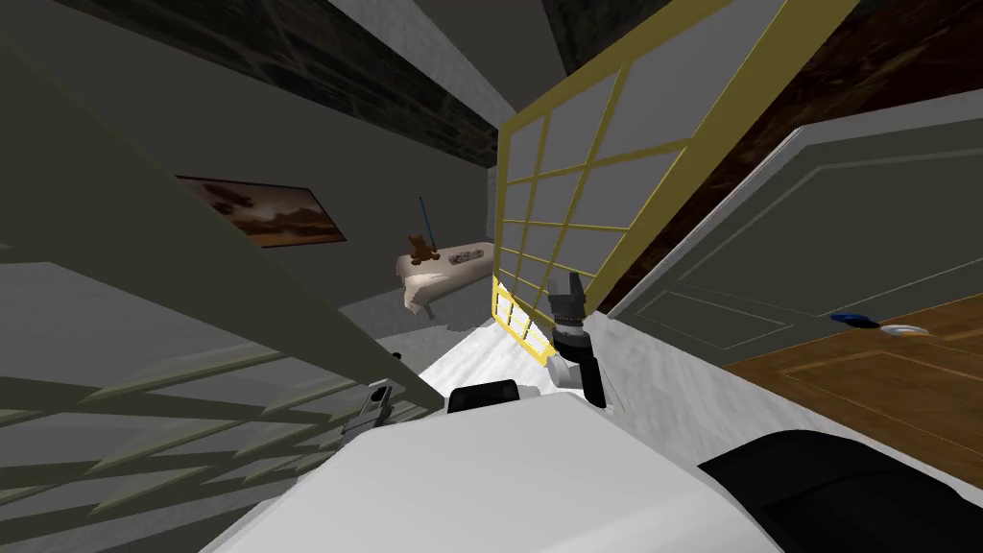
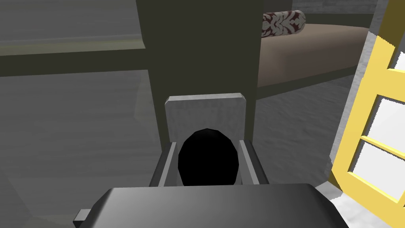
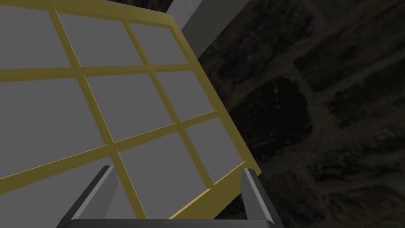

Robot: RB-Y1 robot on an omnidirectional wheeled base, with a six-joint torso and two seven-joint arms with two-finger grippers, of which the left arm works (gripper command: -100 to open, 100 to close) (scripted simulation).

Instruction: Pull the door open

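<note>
Left end effector (image 2: 207,144) was clamped on the black knob (image 2: 208,168), one blade on each side, against a grey plate (image 2: 205,111) on the dark olive door (image 2: 197,47). In the head view the door's free edge ran from upper left down to lower centre, which was its long axis, and the knob faced the end effector. Grey floor (image 2: 292,130) lay open between the door and the yellow-framed paned panel (image 1: 562,197) at centre right, with a bed (image 1: 446,274) beyond. Right end effector (image 3: 178,169), blades apart, was raised near that panel.
</note>
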